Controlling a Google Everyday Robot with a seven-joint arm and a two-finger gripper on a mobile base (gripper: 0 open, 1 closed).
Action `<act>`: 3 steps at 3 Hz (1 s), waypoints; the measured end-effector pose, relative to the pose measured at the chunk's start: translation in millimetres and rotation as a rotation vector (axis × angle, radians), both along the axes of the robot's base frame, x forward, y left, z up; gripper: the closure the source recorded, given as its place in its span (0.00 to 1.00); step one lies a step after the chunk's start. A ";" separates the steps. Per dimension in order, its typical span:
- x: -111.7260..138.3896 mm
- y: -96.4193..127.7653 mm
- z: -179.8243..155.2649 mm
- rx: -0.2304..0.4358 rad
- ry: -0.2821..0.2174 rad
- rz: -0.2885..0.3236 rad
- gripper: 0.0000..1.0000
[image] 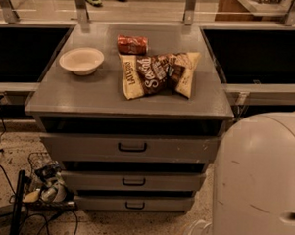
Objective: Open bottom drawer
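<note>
Bottom drawer (pixel 102 202) is the target here, the slimmest grey front, lowest of the three, down by the floor with its little black handle (pixel 135 205) dead centre. It looks fully pushed in, so nothing's been opened yet.

The gripper is only just in shot at the bottom edge, so no telling whether it's spread or closed. All else I get of the robot is a big white arm (pixel 260 183) filling the lower right corner, just beside the cabinet's right edge and not touching any drawer.

My read is that this is the approach step. The next move calls for getting the gripper low and lined up square with that bottom handle, closing around the bar, then pulling straight out. The middle drawer (pixel 100 180) sits right above it with a near-identical handle, so it'd be easy to hook the wrong one.

Containers: all three drawers are shut, including the top drawer (pixel 82 146), so contents are hidden. On the cabinet top (pixel 80 94) a white bowl (pixel 82 60) looks empty. Near it are a chip bag (pixel 157 73) and a red packet (pixel 132 44). A wire basket (pixel 45 179) on the floor at left holds some clutter I can't make out.
</note>
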State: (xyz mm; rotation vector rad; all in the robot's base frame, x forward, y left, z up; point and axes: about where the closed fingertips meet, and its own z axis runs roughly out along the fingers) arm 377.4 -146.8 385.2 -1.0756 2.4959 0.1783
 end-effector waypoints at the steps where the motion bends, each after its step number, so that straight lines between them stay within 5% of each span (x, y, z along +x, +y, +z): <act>1: 2.3 1.7 -1.1 0.005 -0.001 0.001 1.00; 3: 40.3 25.5 -16.3 0.037 -0.008 0.015 1.00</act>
